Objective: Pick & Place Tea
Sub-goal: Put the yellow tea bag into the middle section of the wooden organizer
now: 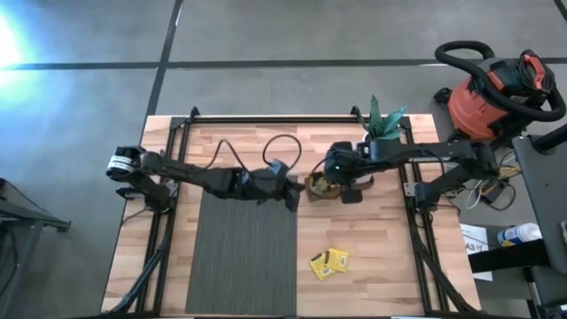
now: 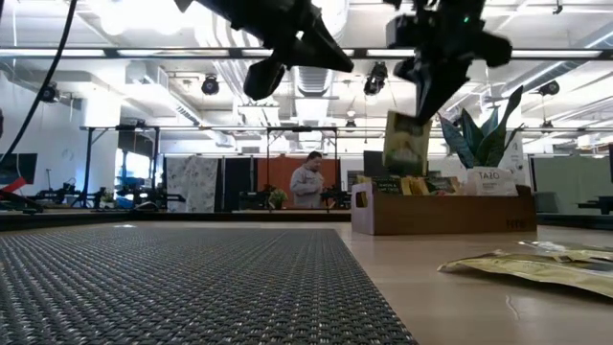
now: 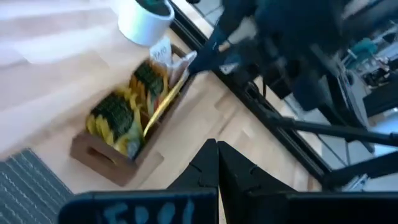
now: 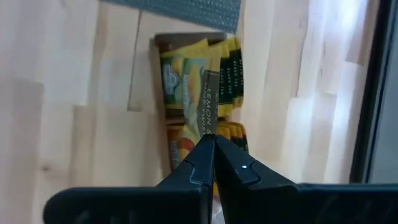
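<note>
The right gripper, pinched shut on a yellow tea sachet, holds it clear above the wooden tray packed with sachets. The left gripper, closed and empty, hovers beside the tray's end. Two sachets lie on open tabletop beside the grey mat.

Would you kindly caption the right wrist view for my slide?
Right gripper shut on a yellow tea sachet, lifted above the sachet-filled brown wooden tray.
</note>
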`<state>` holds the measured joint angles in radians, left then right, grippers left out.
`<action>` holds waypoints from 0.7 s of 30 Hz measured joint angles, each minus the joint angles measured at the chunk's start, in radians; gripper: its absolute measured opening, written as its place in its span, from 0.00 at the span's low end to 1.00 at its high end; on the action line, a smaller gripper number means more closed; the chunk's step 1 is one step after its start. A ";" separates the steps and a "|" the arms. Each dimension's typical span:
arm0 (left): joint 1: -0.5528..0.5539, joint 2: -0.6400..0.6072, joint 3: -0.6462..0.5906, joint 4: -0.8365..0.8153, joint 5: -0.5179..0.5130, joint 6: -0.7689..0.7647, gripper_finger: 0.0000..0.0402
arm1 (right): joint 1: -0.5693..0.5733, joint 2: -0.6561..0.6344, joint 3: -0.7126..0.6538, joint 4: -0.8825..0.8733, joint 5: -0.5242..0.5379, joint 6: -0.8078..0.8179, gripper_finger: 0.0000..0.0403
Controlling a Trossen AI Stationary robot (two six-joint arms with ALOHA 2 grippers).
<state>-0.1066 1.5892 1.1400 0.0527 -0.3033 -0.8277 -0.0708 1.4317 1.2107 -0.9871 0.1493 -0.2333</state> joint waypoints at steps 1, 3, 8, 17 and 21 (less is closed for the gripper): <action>0.013 -0.004 0.000 0.000 0.008 0.001 0.00 | -0.010 0.012 0.000 0.004 -0.001 -0.026 0.02; 0.030 -0.014 0.000 -0.009 0.023 -0.004 0.00 | -0.019 0.045 0.000 0.010 -0.012 -0.065 0.02; 0.058 -0.020 0.000 -0.008 0.027 -0.006 0.00 | -0.036 0.103 0.010 0.024 -0.071 -0.146 0.02; 0.097 -0.020 0.000 0.000 -0.025 -0.031 0.00 | -0.060 0.178 0.014 0.035 -0.083 -0.194 0.02; 0.118 -0.020 0.000 -0.002 -0.029 -0.042 0.00 | -0.083 0.181 0.018 0.055 -0.084 -0.194 0.02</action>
<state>0.0119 1.5688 1.1400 0.0512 -0.3326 -0.8695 -0.1535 1.6131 1.2285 -0.9321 0.0658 -0.4271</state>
